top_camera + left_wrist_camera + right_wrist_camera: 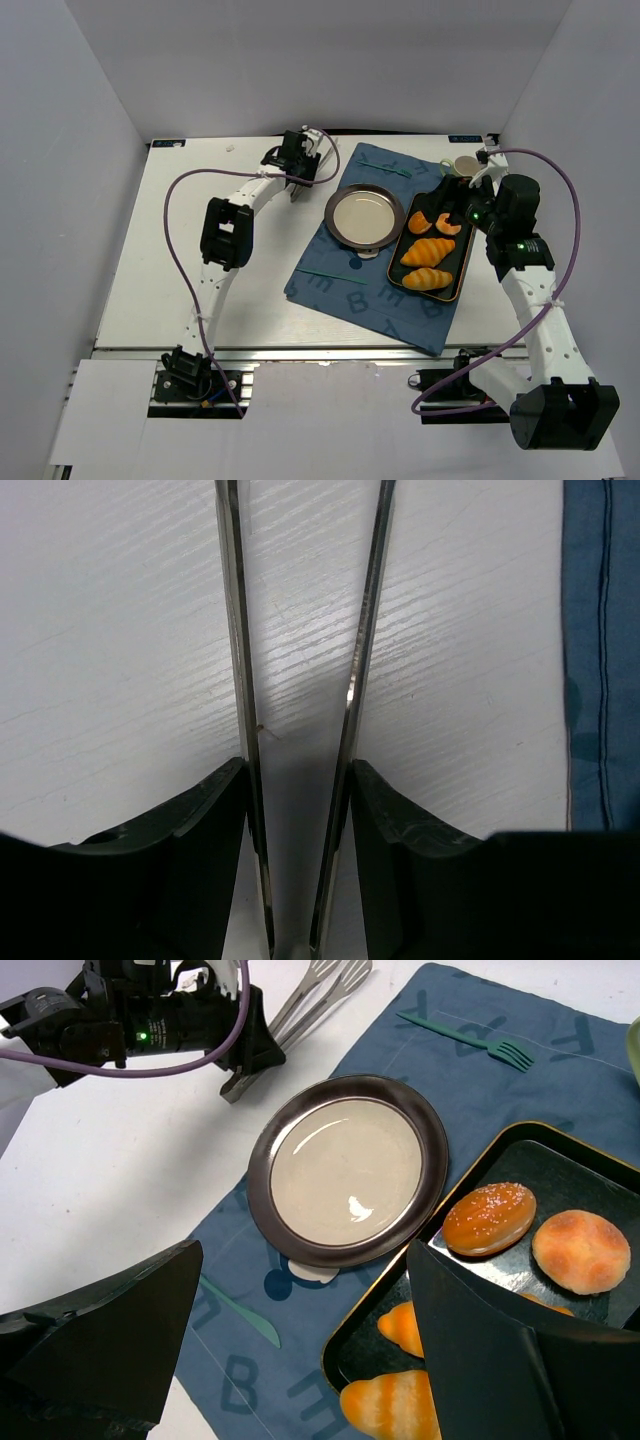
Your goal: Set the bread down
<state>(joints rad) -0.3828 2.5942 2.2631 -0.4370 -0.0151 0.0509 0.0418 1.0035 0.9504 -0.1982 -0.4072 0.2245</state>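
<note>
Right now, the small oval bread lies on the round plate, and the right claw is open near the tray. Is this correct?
Not quite. The plate is empty; the small oval bread lies in the black tray, beside the round bun, as the right wrist view shows. The right claw is open near the tray, as you said.

Bright even light, soft shadows; glare on plate (348,1172); wrist-cam foregrnd blurry.
</note>
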